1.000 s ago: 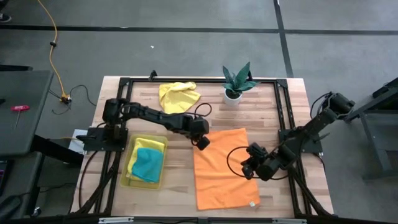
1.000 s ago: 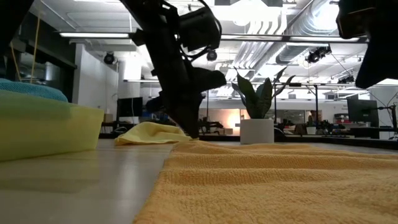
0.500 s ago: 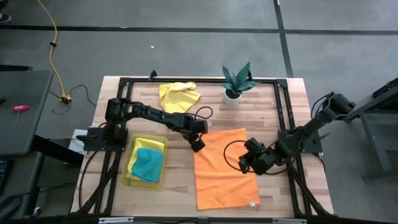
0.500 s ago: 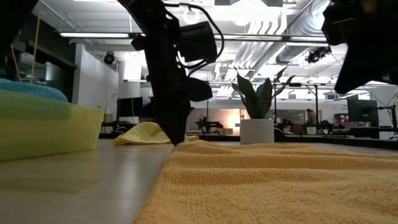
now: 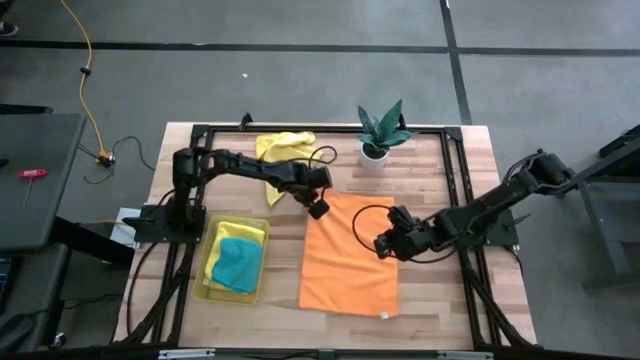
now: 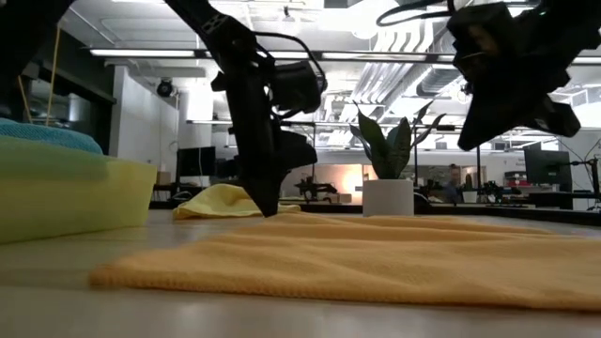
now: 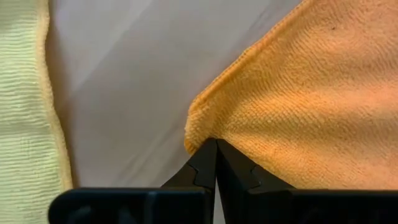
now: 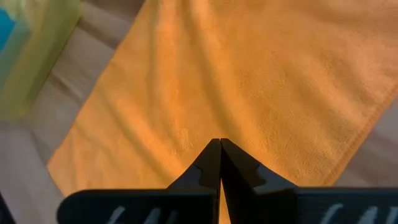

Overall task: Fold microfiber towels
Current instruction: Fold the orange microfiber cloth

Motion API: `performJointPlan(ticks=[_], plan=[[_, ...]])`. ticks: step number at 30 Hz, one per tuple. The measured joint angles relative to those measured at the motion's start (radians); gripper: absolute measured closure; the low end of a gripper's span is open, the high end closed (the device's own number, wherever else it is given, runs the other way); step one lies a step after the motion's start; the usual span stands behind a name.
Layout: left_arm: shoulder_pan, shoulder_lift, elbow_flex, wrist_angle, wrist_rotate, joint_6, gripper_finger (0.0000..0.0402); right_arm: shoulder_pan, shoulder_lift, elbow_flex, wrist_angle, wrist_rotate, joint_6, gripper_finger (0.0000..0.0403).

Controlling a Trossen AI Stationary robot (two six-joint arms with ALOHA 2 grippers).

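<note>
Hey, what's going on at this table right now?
Two robot arms are working on an orange towel spread flat on the wooden table. The left gripper is shut on the towel's far left corner. The right gripper is shut, above the towel near its right edge; whether it pinches cloth is unclear. A crumpled yellow towel lies beside a potted plant, and a yellow tray holds a teal towel lying on a yellow one.

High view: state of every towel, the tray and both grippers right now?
Orange towel: spread flat, far corner pinched.
Yellow towel: crumpled, at the far edge.
Tray: holds a folded teal towel on a yellow one.
Left gripper: shut on the orange towel's corner.
Right gripper: shut, over the orange towel's right side.
</note>
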Motion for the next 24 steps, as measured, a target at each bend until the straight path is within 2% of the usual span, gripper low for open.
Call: performJointPlan(ticks=[3,10,15,19,24], plan=[[0.017,-0.017,-0.003,-0.002,0.013,0.008,0.0402,-0.025,0.0,0.0,-0.004,0.006,-0.004,0.0403],[0.028,-0.111,-0.005,-0.021,-0.043,0.045,0.0402,-0.068,-0.002,0.0,-0.014,0.011,-0.054,0.0403],[-0.006,-0.169,-0.005,-0.047,-0.046,0.055,0.0402,-0.073,-0.014,0.0,-0.01,0.008,-0.084,0.0403],[-0.122,-0.242,-0.041,-0.013,0.011,0.094,0.0402,-0.046,-0.041,0.0,-0.001,-0.026,-0.121,0.0403],[-0.387,-0.371,-0.178,0.192,0.019,0.111,0.0399,0.015,-0.075,0.0,-0.004,0.015,-0.107,0.0403]])
